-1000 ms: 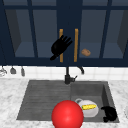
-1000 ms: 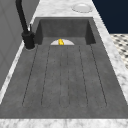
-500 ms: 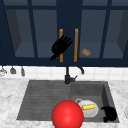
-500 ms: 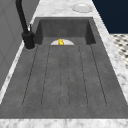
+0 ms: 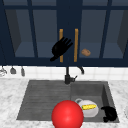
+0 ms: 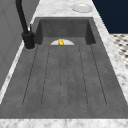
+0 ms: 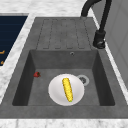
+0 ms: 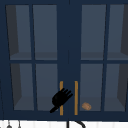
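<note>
Fingers of the left black hand (image 5: pixel 60 48) are spreading open at the left brass cabinet handle (image 5: pixel 61 33), not gripping; the navy glass-fronted cabinet door (image 5: pixel 37 35) is looking closed. The right black hand (image 5: pixel 109 113) is hanging at five o'clock of the dark grey sink (image 5: pixel 45 93), fingers apparently curling, holding nothing.

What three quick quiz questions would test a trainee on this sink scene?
1. True or false: the left hand is up at the wall cabinet's left door handle, fingers spread.
2. What lies on the white plate in the basin?
A. a corn cob
B. a sponge
C. a spoon
3. Where does the right hand show in the front view?

Key:
1. True
2. A, the corn cob
3. Low at the sink's front right corner, beside the plate; fingers curled, holding nothing visible.
</note>
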Controlling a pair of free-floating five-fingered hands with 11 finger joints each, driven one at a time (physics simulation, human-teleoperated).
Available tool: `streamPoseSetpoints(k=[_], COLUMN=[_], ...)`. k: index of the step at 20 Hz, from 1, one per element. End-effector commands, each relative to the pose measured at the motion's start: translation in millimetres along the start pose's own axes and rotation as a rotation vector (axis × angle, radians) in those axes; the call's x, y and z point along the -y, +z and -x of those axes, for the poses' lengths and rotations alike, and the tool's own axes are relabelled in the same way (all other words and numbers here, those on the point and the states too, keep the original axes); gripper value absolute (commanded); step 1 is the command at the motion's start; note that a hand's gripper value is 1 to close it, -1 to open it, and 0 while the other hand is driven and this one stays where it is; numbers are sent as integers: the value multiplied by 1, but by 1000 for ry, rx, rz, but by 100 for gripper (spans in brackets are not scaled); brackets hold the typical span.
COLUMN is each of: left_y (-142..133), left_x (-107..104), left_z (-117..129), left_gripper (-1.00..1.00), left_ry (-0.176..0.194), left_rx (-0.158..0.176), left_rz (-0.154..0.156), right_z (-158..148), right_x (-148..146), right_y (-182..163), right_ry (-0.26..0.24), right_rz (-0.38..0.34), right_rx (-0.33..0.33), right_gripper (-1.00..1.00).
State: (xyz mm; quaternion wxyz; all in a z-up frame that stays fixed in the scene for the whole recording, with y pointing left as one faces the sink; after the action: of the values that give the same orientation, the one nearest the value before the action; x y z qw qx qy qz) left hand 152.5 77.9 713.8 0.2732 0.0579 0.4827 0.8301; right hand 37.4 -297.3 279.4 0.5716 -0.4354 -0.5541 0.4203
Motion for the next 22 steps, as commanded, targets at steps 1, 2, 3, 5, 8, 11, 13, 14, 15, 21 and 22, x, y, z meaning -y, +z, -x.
streamPoseSetpoints(k=[1, 2, 3, 5, 8, 11, 13, 14, 15, 21, 22], left_y=[-2, -2, -3, -4, -5, -9, -13, -17, -19, -32, -33], left_x=[3, 4, 5, 6, 6, 2, 3, 2, 5, 16, 20], left_z=[-1, -1, -1, -1, -5, -6, -7, -9, -8, -15, -13], left_gripper=[-100, -100, -100, -100, -100, -100, -100, -100, -100, -100, -100], left_ry=[8, 9, 10, 12, 31, 66, 64, 74, 75, 11, 13], left_rx=[74, 76, 77, 80, 86, 72, 77, 88, 90, 145, 148], left_rz=[109, 111, 112, 115, 111, 111, 115, 108, 87, 98, 102], right_z=[0, 0, 0, 0, 0, 0, 0, 0, 0, 0, 0], right_x=[0, 0, 0, 0, 0, 0, 0, 0, 0, 0, 0], right_y=[0, 0, 0, 0, 0, 0, 0, 0, 0, 0, 0], right_ry=[0, 0, 0, 0, 0, 0, 0, 0, 0, 0, 0], right_rz=[0, 0, 0, 0, 0, 0, 0, 0, 0, 0, 0], right_rx=[0, 0, 0, 0, 0, 0, 0, 0, 0, 0, 0], right_gripper=[0, 0, 0, 0, 0, 0, 0, 0, 0, 0, 0])
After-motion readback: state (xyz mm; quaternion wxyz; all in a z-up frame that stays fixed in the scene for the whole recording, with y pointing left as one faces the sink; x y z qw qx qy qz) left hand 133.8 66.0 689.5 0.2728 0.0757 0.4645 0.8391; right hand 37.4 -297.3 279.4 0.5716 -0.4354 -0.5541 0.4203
